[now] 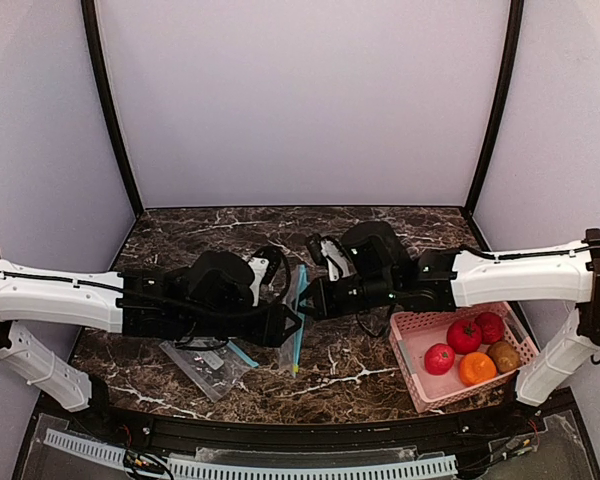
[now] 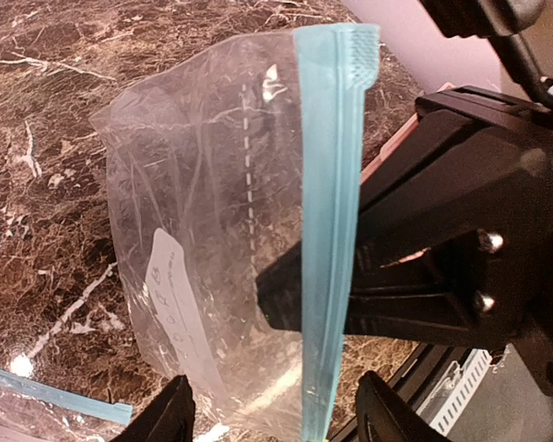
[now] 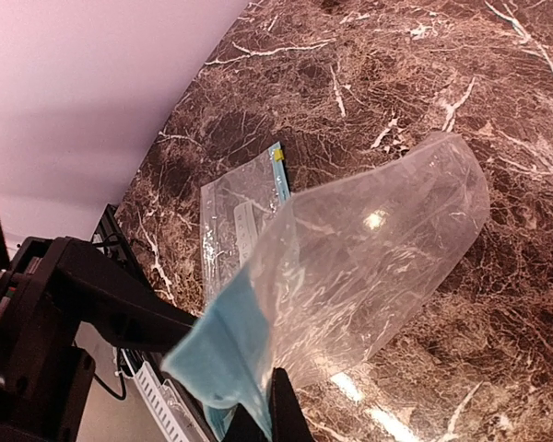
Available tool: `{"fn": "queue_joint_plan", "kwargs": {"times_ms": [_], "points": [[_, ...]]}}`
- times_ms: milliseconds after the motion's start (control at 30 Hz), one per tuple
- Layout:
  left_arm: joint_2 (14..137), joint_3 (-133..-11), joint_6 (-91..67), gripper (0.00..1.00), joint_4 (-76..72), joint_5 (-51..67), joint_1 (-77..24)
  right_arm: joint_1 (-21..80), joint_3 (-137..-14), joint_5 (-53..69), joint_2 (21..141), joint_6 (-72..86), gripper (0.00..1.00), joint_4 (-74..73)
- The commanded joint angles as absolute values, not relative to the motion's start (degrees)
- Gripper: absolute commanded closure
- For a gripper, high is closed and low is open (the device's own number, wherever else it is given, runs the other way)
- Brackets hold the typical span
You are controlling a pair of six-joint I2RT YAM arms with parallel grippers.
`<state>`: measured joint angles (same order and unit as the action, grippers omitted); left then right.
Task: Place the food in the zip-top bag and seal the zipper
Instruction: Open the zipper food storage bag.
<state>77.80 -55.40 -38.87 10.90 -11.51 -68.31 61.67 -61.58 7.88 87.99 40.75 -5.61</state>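
A clear zip-top bag with a blue zipper strip hangs on edge above the table between the two arms. My right gripper is shut on the blue strip at the bag's mouth. My left gripper is open, its fingertips apart on either side of the bag's lower end without pinching it. The food lies in a pink basket at the right: three red fruits and an orange one. Neither gripper is near them.
A second clear bag with a blue zipper lies flat on the marble table under my left arm, also seen in the right wrist view. A brown fruit shares the basket. Black posts and pale walls enclose the table.
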Motion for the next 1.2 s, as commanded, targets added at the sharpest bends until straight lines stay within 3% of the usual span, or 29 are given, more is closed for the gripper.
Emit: {"fn": "queue_joint_plan", "kwargs": {"times_ms": [0,133,333,467,767,1167], "points": [[79.51,-57.33,-37.58,0.4,14.47,-13.58,-67.94,62.77,-63.05,8.42,89.15,40.41,1.0,-4.31],[81.06,-58.08,-36.87,0.41,14.83,-13.7,-67.94,62.88,-63.47,9.18,90.2,40.64,1.0,-4.27],[81.23,-58.5,-36.94,0.64,16.56,-18.06,-67.94,62.93,-64.07,9.36,90.55,40.64,1.0,-5.24],[81.47,-59.53,-37.23,0.72,19.72,-21.99,-67.94,63.0,-64.24,8.93,90.44,40.65,1.0,-6.13],[82.27,-60.21,-37.84,0.8,23.07,-26.32,-67.94,62.99,-64.37,8.05,90.72,41.02,1.0,-7.8],[80.43,-57.57,-37.16,0.99,18.94,-27.65,-67.87,63.02,-64.89,6.43,91.49,40.98,1.0,-10.65]]}}
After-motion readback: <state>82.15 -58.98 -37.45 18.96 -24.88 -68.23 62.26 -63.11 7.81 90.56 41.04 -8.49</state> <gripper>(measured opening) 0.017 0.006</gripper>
